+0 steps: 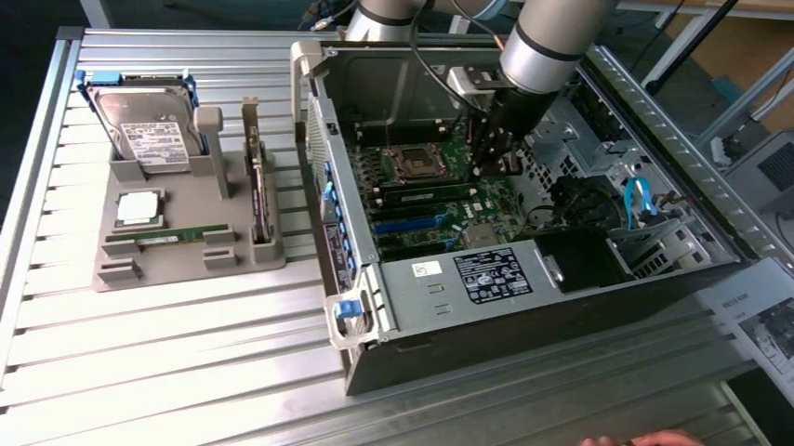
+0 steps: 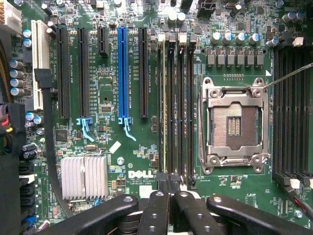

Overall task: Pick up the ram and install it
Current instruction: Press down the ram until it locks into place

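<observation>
Tool [image 2: 168, 188] shut above memory slots [image 2: 176, 107], beside empty processor socket [image 2: 234, 125].

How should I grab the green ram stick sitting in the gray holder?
Pinch the ram stick mid-length across its flat faces, coming from above: it stands on its long edge in the gray holder, whose end supports cover its short ends.

Green motherboard [image 2: 117, 161], one blue slot [image 2: 122, 73], black hand [image 2: 168, 188], grey tray [image 1: 186, 251]
</observation>
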### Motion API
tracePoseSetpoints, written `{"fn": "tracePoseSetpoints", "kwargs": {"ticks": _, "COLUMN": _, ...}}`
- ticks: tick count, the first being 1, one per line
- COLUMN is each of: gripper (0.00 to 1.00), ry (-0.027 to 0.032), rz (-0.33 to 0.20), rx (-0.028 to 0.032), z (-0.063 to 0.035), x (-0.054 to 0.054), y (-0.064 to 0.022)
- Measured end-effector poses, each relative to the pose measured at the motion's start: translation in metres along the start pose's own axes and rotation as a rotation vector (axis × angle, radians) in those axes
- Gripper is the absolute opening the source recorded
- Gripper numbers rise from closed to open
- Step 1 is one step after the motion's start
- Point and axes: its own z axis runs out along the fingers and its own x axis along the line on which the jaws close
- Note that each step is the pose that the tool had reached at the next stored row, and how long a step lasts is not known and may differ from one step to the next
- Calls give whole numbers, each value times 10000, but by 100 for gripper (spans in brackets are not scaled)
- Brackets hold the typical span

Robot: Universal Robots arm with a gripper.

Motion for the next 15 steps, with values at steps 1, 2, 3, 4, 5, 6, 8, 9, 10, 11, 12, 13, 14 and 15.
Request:
{"fn": "tracePoseSetpoints", "kwargs": {"ticks": 1, "gripper": 10, "ry": 3, "rz": 0, "rx": -1, "z": 7, "x": 0, "y": 0}}
{"fn": "tracePoseSetpoints", "kwargs": {"ticks": 2, "gripper": 10, "ry": 3, "rz": 0, "rx": -1, "z": 15, "x": 0, "y": 0}}
{"fn": "tracePoseSetpoints", "kwargs": {"ticks": 3, "gripper": 10, "ry": 3, "rz": 0, "rx": -1, "z": 21, "x": 0, "y": 0}}
{"fn": "tracePoseSetpoints", "kwargs": {"ticks": 4, "gripper": 10, "ry": 6, "rz": 0, "rx": -2, "z": 23, "x": 1, "y": 0}}
{"fn": "tracePoseSetpoints", "kwargs": {"ticks": 5, "gripper": 10, "ry": 7, "rz": 0, "rx": -2, "z": 23, "x": 1, "y": -1}}
{"fn": "tracePoseSetpoints", "kwargs": {"ticks": 6, "gripper": 10, "ry": 6, "rz": 0, "rx": -2, "z": 24, "x": 1, "y": -1}}
{"fn": "tracePoseSetpoints", "kwargs": {"ticks": 8, "gripper": 10, "ry": 4, "rz": -1, "rx": -1, "z": 25, "x": 1, "y": -1}}
{"fn": "tracePoseSetpoints", "kwargs": {"ticks": 9, "gripper": 10, "ry": -1, "rz": -1, "rx": 0, "z": 31, "x": 0, "y": -1}}
{"fn": "tracePoseSetpoints", "kwargs": {"ticks": 10, "gripper": 10, "ry": 0, "rz": 0, "rx": 0, "z": 42, "x": 1, "y": -1}}
{"fn": "tracePoseSetpoints", "kwargs": {"ticks": 11, "gripper": 10, "ry": 3, "rz": 0, "rx": 0, "z": 48, "x": 1, "y": -1}}
{"fn": "tracePoseSetpoints", "kwargs": {"ticks": 12, "gripper": 10, "ry": 4, "rz": 0, "rx": -1, "z": 51, "x": 2, "y": -1}}
{"fn": "tracePoseSetpoints", "kwargs": {"ticks": 13, "gripper": 10, "ry": 4, "rz": -1, "rx": -1, "z": 50, "x": 1, "y": -1}}
{"fn": "tracePoseSetpoints", "kwargs": {"ticks": 14, "gripper": 10, "ry": 5, "rz": -1, "rx": -1, "z": 50, "x": 2, "y": -1}}
{"fn": "tracePoseSetpoints", "kwargs": {"ticks": 15, "gripper": 10, "ry": 5, "rz": 0, "rx": -1, "z": 50, "x": 2, "y": -1}}
